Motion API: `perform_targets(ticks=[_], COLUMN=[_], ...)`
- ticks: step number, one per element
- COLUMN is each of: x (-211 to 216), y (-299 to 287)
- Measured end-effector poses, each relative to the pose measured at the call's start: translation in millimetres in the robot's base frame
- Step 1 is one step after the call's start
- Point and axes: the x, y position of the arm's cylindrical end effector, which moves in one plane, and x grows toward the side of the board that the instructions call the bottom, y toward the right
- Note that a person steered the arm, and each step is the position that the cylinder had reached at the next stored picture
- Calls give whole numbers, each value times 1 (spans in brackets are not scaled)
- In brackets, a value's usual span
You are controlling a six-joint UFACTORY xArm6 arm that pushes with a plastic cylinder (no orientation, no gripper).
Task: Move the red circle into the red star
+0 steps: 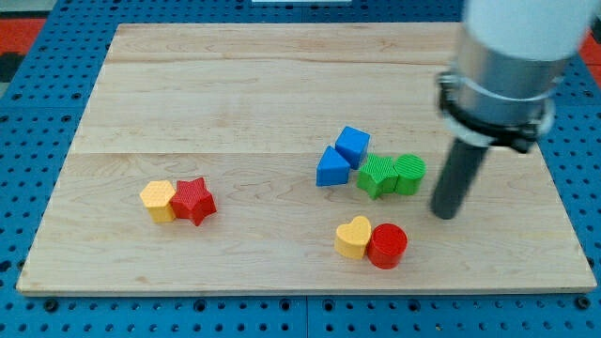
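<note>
The red circle (387,245) sits near the view's bottom, right of centre, touching a yellow heart (354,237) on its left. The red star (193,200) lies at the view's left, touching a yellow block (158,200) on its left. My tip (445,214) is on the board up and to the right of the red circle, a short gap away, and just right of the green blocks.
A blue cube (352,145) and a blue triangle (331,168) sit at centre right. A green star (377,176) and a green round block (409,174) lie next to them. The wooden board (188,94) rests on a blue pegboard.
</note>
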Motion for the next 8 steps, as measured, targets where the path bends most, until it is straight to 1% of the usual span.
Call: perform_targets(ticks=[1,2,3,4,8], x=[50,59,49,40,3], y=[14,-26,-87,-132,-250])
